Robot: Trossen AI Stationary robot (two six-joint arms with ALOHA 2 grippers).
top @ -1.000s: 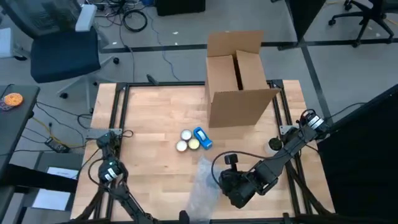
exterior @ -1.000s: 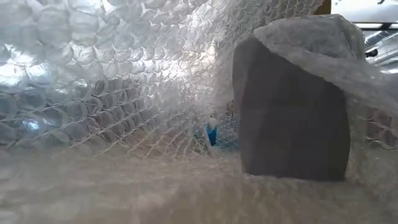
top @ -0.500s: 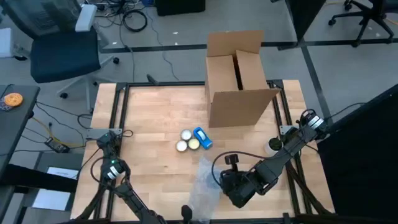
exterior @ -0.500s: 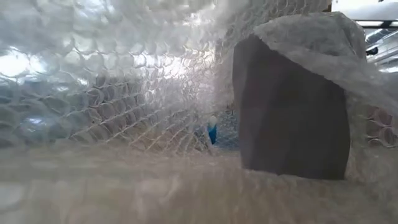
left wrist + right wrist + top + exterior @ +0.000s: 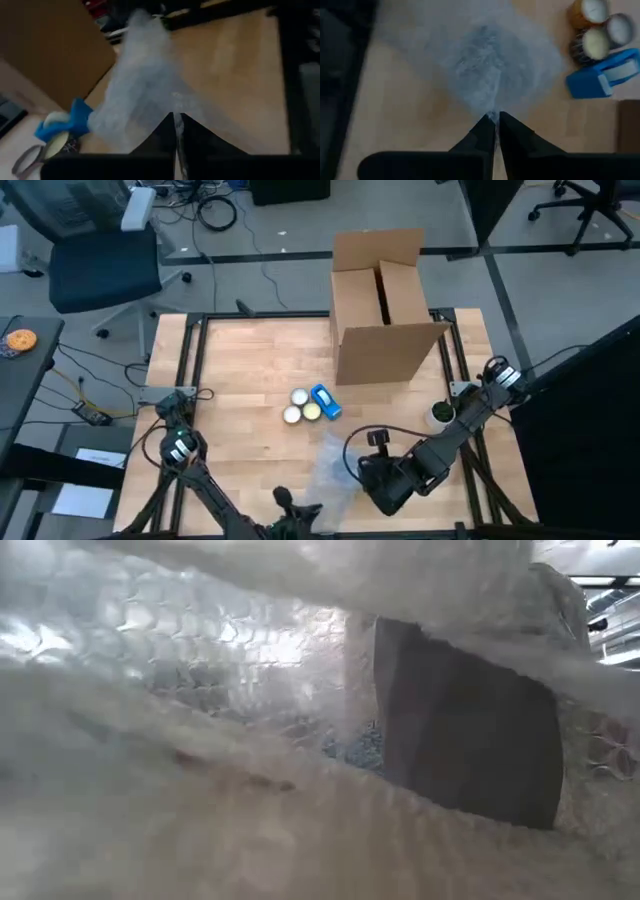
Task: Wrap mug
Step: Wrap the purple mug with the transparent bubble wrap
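Bubble wrap [image 5: 330, 470] lies on the wooden table [image 5: 250, 370], both hands [image 5: 176, 131] [image 5: 494, 125] pinching its edges.

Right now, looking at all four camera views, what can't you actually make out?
- The mug: not visible in any view; whether it lies under the bubble wrap cannot be told.
- Low view: bubble wrap drapes across the lens, hiding nearly the whole table.
- Left gripper: blurred in its wrist view, cut by the bottom edge in the high view.
- Labels on the tape rolls and blue tape dispenser: too small.
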